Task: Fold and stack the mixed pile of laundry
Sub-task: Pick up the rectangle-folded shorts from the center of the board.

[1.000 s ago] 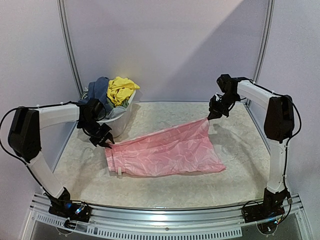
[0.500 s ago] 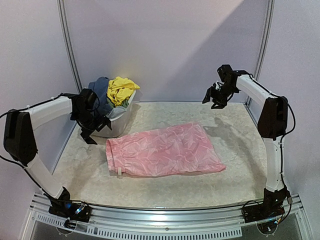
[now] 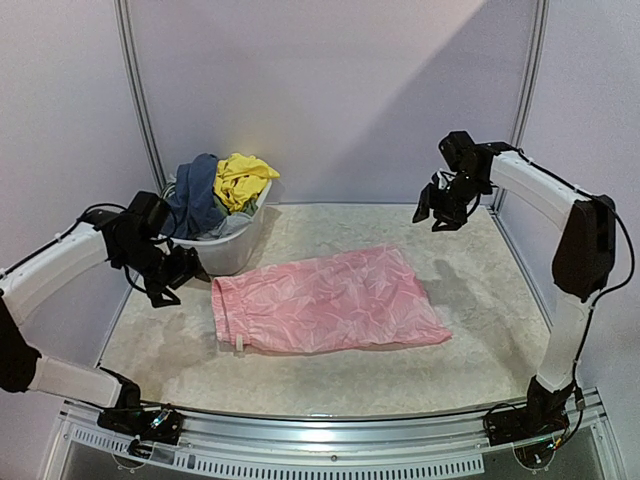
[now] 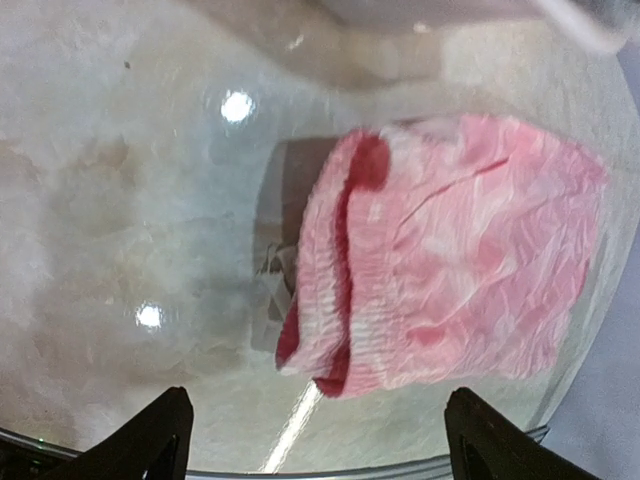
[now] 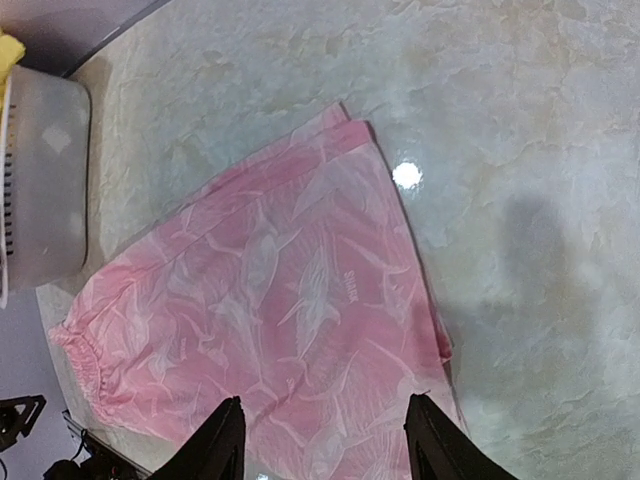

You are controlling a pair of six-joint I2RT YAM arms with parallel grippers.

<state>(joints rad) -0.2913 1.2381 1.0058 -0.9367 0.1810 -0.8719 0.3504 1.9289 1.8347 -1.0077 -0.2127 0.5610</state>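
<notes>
A pale pink patterned piece (image 4: 450, 260) lies flat at centre-right on the marbled table (image 4: 110, 180), its gathered end facing left. Two dark fingers (image 4: 150, 440) stand wide apart at the bottom edge, empty.

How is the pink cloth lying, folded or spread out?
Folded. The pink cloth lies flat on the table, folded over on itself, the under layer's edge showing along the far side.

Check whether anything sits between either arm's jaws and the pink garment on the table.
Nothing visible does. The pink garment lies flat on the table; left jaws and right jaws hang open nearby. The white tub stands aside.
</notes>
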